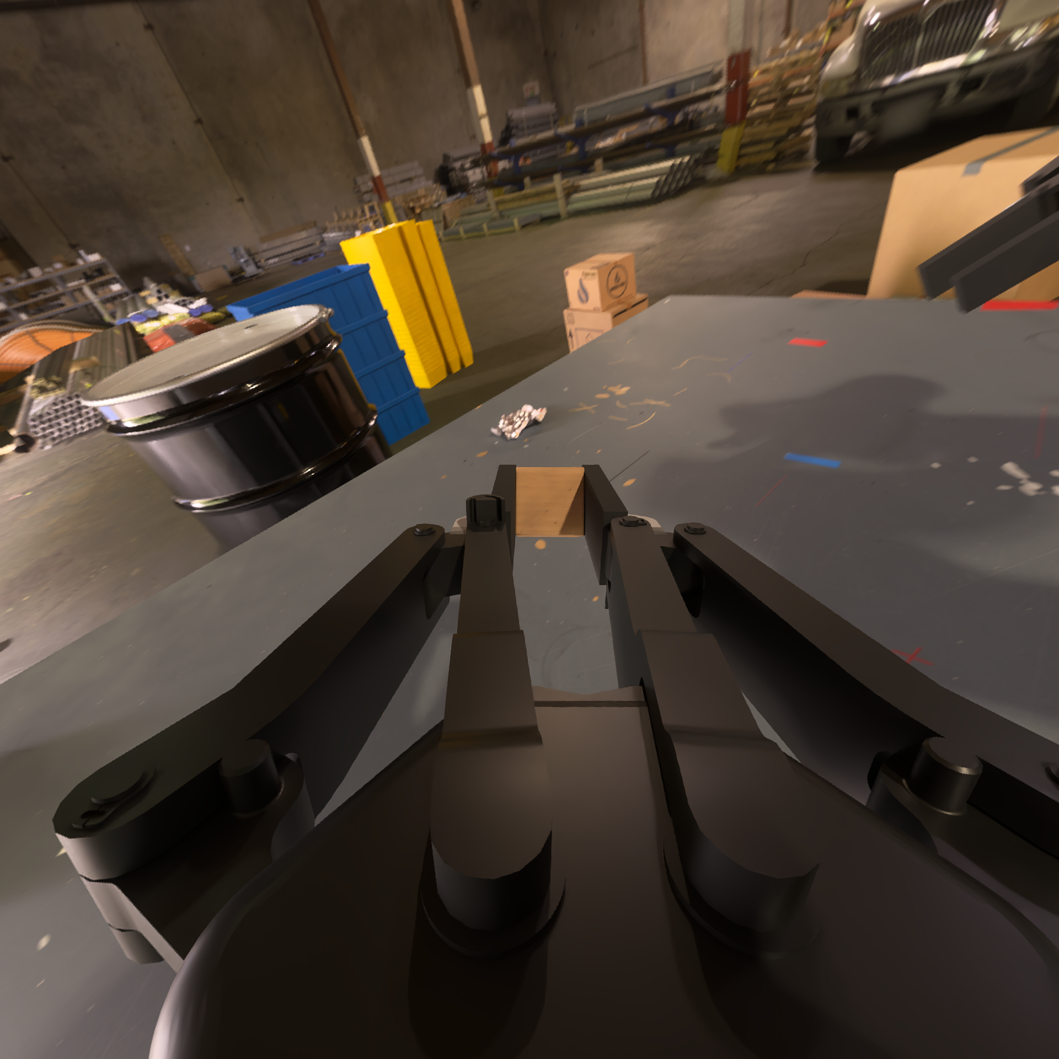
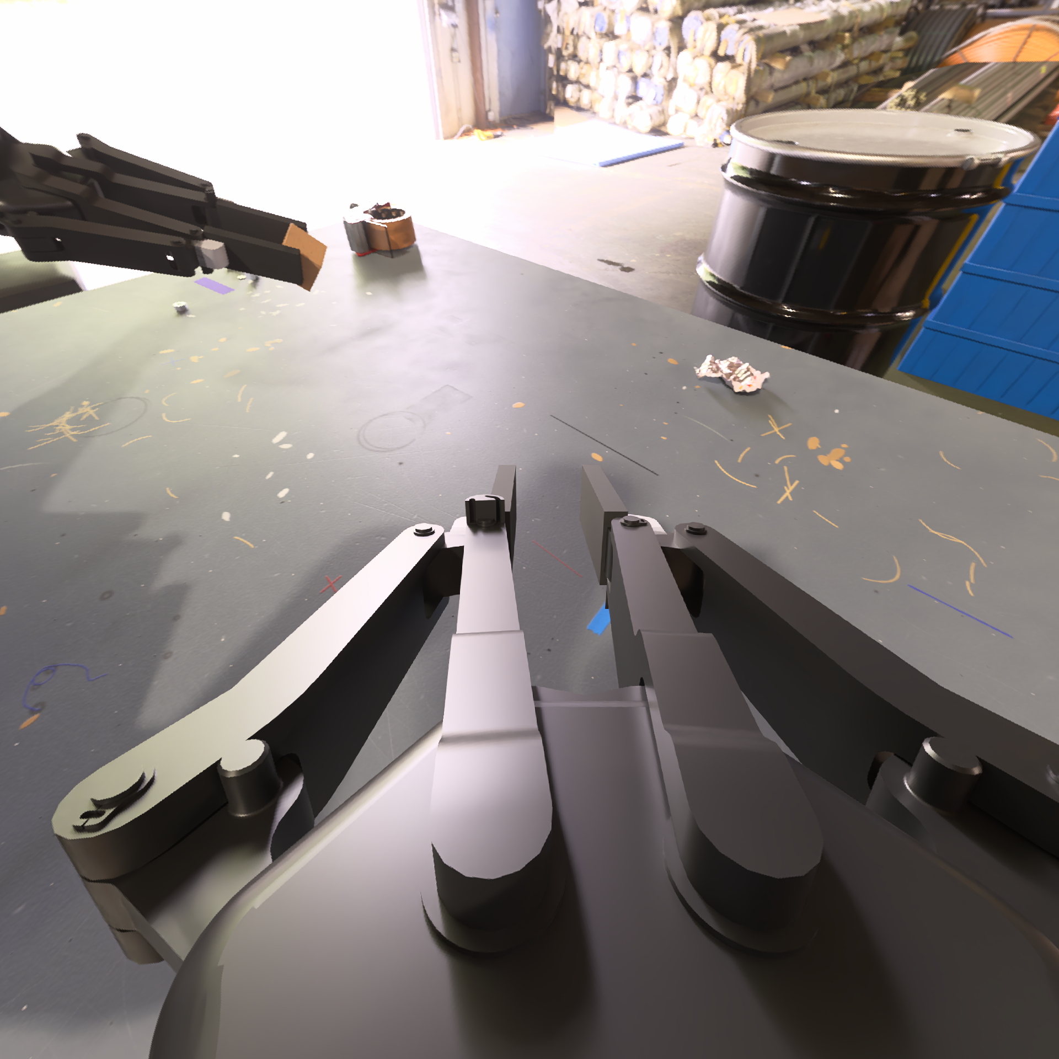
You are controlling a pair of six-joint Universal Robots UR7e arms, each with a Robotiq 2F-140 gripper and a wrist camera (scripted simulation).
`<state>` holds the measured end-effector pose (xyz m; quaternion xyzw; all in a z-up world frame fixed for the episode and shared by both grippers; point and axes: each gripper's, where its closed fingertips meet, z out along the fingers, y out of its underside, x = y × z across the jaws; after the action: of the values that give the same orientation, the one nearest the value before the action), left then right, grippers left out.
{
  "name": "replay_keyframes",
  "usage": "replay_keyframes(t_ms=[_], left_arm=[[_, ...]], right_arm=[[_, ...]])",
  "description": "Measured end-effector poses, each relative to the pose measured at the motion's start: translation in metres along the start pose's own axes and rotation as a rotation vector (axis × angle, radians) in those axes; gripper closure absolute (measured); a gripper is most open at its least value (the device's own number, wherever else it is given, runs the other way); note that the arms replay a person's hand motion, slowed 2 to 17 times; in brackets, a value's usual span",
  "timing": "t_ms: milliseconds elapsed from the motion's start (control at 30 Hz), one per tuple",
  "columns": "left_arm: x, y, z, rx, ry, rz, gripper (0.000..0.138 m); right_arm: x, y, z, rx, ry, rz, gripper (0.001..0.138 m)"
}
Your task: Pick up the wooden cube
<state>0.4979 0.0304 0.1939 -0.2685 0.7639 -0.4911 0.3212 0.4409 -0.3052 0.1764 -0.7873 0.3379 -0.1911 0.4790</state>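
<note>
Big picture first: the grey worktable [image 2: 401,355], scuffed and flecked with orange shavings, fills both views, with a warehouse floor around it. Only the left wrist view takes in the parked truck [image 1: 928,51], the large cardboard box [image 1: 963,218], the yellow crates [image 1: 412,298] and the 2 small stacked cartons [image 1: 601,298]; only the right wrist view catches the blown-out bright doorway and the stacked bundles [image 2: 716,63]. Both see the black drum [image 2: 848,229] and blue crate [image 1: 367,349] beside the table. Now the left gripper [image 1: 549,493]: clamped on the wooden cube [image 1: 544,501], held clear above the table in the right wrist view. The right gripper [image 2: 549,493] hangs over the table, narrow gap, nothing between its fingers. Smaller still: a tape roll [image 2: 389,229], then crumpled foil [image 2: 733,372].
</note>
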Motion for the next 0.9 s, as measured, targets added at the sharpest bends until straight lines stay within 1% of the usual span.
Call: replay_keyframes(t_ms=[167,500,667,900], left_arm=[[0.023,-0.020,-0.004,0.094,0.089,-0.043,0.108],[0.075,-0.061,-0.019,0.304,0.340,-0.153,0.108],[0.096,-0.076,-0.028,0.393,0.457,-0.204,0.108],[0.124,-0.087,-0.036,0.462,0.593,-0.251,0.108]], right_arm=[[-0.016,-0.004,0.002,0.015,-0.061,-0.013,0.109],[-0.049,-0.011,0.005,0.041,-0.189,-0.037,0.108],[-0.064,-0.014,0.006,0.051,-0.246,-0.050,0.108],[-0.082,-0.016,0.006,0.063,-0.308,-0.068,0.107]])
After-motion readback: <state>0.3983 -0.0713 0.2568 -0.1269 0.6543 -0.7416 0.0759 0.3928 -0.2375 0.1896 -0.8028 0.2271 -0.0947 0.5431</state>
